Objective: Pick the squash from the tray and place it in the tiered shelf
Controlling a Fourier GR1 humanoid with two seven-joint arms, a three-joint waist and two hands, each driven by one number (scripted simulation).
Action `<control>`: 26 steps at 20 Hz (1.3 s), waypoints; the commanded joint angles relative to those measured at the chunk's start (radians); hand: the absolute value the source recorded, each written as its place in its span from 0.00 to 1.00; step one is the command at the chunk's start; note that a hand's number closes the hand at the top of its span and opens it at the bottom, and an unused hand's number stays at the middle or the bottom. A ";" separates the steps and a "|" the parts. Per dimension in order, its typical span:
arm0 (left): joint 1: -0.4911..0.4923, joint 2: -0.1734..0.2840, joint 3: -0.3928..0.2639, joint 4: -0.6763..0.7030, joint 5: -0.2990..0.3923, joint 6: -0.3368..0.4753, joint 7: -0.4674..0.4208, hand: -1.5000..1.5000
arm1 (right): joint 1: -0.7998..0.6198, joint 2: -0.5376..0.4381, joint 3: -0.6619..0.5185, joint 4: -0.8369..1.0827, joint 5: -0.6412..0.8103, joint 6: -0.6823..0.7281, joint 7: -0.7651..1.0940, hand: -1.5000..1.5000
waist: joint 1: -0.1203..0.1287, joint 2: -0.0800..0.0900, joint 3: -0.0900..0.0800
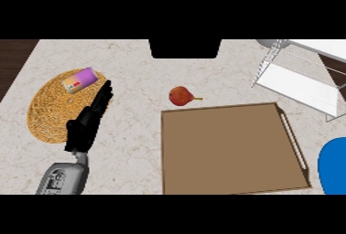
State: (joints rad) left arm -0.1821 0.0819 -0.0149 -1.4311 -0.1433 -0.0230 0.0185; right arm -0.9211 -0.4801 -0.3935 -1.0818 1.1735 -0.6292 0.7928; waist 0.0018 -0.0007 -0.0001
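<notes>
A woven mat (51, 112) lies at 9 o'clock with a purple card (79, 80) on its upper edge. The left hand (89, 121) rests by the mat's right rim, fingers straight toward 1 o'clock, holding nothing. The squash (180, 96) sits on the counter (135, 64) just above the tray (229, 151). The shelf (300, 80) stands at 2 o'clock, a blue object (334, 167) at 4

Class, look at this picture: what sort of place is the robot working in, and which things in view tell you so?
Probably a kitchen counter: a pale marble-like worktop, a brown tray, a white wire tiered shelf at the upper right, and a reddish squash lying beside the tray.
</notes>
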 commanded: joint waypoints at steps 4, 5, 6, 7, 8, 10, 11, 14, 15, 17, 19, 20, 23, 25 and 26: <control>-0.018 -0.021 -0.012 0.027 -0.024 0.023 -0.013 0.50 | -0.039 -0.033 -0.056 -0.107 -0.083 -0.079 0.000 0.00 | -0.002 0.000 0.000; 0.005 -0.007 -0.002 0.002 -0.007 0.007 -0.013 0.50 | -0.018 -0.024 -0.074 -0.168 -0.103 -0.106 0.001 0.00 | -0.006 -0.004 0.000; 0.006 -0.002 0.008 0.032 -0.004 0.003 -0.030 0.50 | -0.004 -0.046 -0.098 -0.185 -0.104 -0.112 0.007 0.00 | -0.010 -0.003 0.000; -0.009 0.005 0.014 0.034 0.010 -0.013 -0.013 0.50 | 0.018 -0.034 -0.101 -0.223 -0.080 -0.120 0.033 0.00 | -0.012 -0.003 0.000; 0.053 -0.005 -0.003 0.027 -0.008 0.000 -0.065 0.50 | -0.008 -0.085 -0.126 -0.258 -0.099 -0.067 0.043 0.00 | -0.014 -0.006 -0.001; 0.020 0.018 0.014 -0.027 0.011 -0.017 0.014 0.50 | 0.010 -0.088 -0.134 -0.377 -0.028 0.041 0.170 0.00 | -0.022 -0.011 -0.001; 0.022 -0.010 0.001 -0.016 -0.008 0.015 0.025 0.50 | 0.057 -0.065 -0.144 -0.421 -0.015 0.019 0.185 0.00 | -0.019 -0.008 -0.001; 0.064 -0.017 -0.015 -0.058 -0.008 0.013 0.022 0.50 | 0.100 -0.069 -0.199 -0.584 0.001 0.152 0.305 0.00 | -0.029 -0.014 -0.001; 0.027 0.008 0.013 -0.029 -0.005 0.009 0.025 0.50 | 0.137 -0.083 -0.232 -0.597 -0.073 0.229 0.304 0.00 | -0.037 -0.013 -0.001; 0.057 -0.034 -0.013 -0.029 -0.035 0.055 -0.009 0.50 | 0.205 -0.112 -0.268 -0.693 -0.116 0.358 0.330 0.00 | -0.058 -0.018 -0.001; 0.048 -0.015 0.005 -0.029 -0.008 0.025 0.011 0.50 | 0.238 -0.111 -0.296 -0.770 -0.128 0.458 0.393 0.00 | -0.057 -0.018 -0.001; 0.095 0.001 -0.005 -0.064 -0.024 0.023 0.012 0.50 | 0.304 -0.108 -0.342 -0.825 -0.186 0.478 0.365 0.00 | -0.056 -0.020 0.000; 0.103 -0.013 0.001 -0.042 -0.004 0.017 -0.019 0.50 | 0.437 -0.085 -0.394 -0.964 -0.249 0.593 0.357 0.00 | -0.064 -0.018 0.000; 0.097 0.013 0.031 -0.058 0.000 0.022 -0.005 0.50 | 0.505 -0.094 -0.474 -1.035 -0.361 0.681 0.332 0.00 | -0.084 -0.025 0.001; 0.054 0.029 0.042 -0.049 0.004 0.013 0.033 0.50 | 0.525 -0.075 -0.493 -1.110 -0.392 0.713 0.353 0.00 | -0.083 -0.023 0.001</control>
State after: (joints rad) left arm -0.1130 0.0874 0.0085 -1.4747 -0.1445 -0.0026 0.0277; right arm -0.5112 -0.5658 -0.8015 -2.0183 0.8957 -0.1005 1.0659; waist -0.0705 -0.0218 -0.0001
